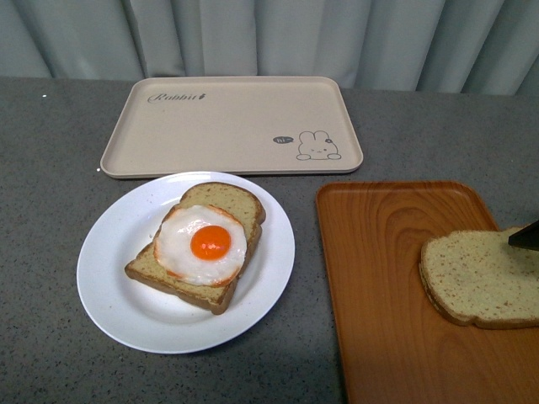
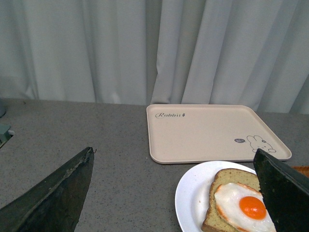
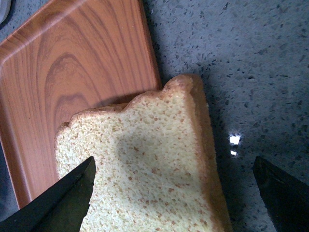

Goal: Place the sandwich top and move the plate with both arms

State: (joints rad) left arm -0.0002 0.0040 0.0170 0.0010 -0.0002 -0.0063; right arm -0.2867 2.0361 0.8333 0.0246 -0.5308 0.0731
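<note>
Right tool [image 3: 174, 164], wide-spread, over the sandwich top [image 1: 480, 278] — plate [image 1: 118, 278] well apart

The left gripper [image 2: 173, 153] has two matte black, wedge-shaped fingers [image 2: 55, 200]. The right gripper [image 3: 173, 162] looks alike, its black angular tip [image 1: 524, 236] at three o'clock in the front view.

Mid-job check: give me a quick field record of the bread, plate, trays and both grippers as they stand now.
plate: white plate on the counter, in front of the beige tray
on plate: bread slice with a fried egg on top
sandwich top: sandwich top lying flat, partly on the orange tray, partly past its edge over the counter
left gripper: left gripper open, holding nothing, beside the plate
right gripper: right gripper open, over the sandwich top, not closed on it
task state: top not yet placed
</note>
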